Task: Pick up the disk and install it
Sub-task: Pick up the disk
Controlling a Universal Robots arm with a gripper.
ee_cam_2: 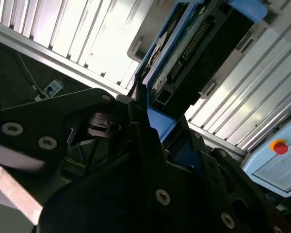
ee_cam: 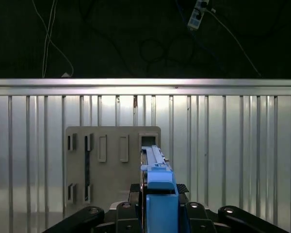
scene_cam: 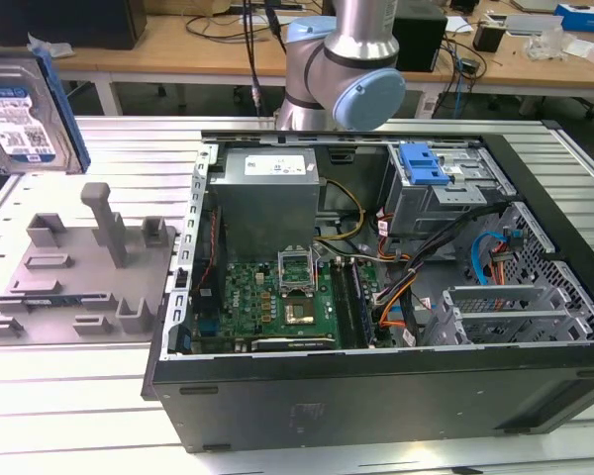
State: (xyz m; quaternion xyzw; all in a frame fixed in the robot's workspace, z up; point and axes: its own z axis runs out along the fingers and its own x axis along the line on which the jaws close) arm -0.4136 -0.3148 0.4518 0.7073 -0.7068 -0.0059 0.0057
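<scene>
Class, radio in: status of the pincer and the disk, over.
Pincer shut on the disk. Disk upright in the air above the grey holder. Open computer case on the exterior view's right, apart.

- The gripper (ee_cam_2: 153,121), black with bare screw heads, has its jaws closed on the blue end of the disk (ee_cam_2: 218,48).
- From the jaws the disk runs out between one and two o'clock. It is seen nearly edge-on, with a blue rail (ee_cam_2: 164,36) along one side and a row of connector pins (ee_cam_2: 186,51) showing.
- The ribbed metal desk (ee_cam_2: 87,34) lies behind the disk.
- Near three o'clock from the gripper, a red button (ee_cam_2: 280,147) sits on a pale box (ee_cam_2: 269,170).
- Between nine and ten o'clock, a power strip (ee_cam_2: 51,89) lies on the dark floor (ee_cam_2: 9,73).
</scene>
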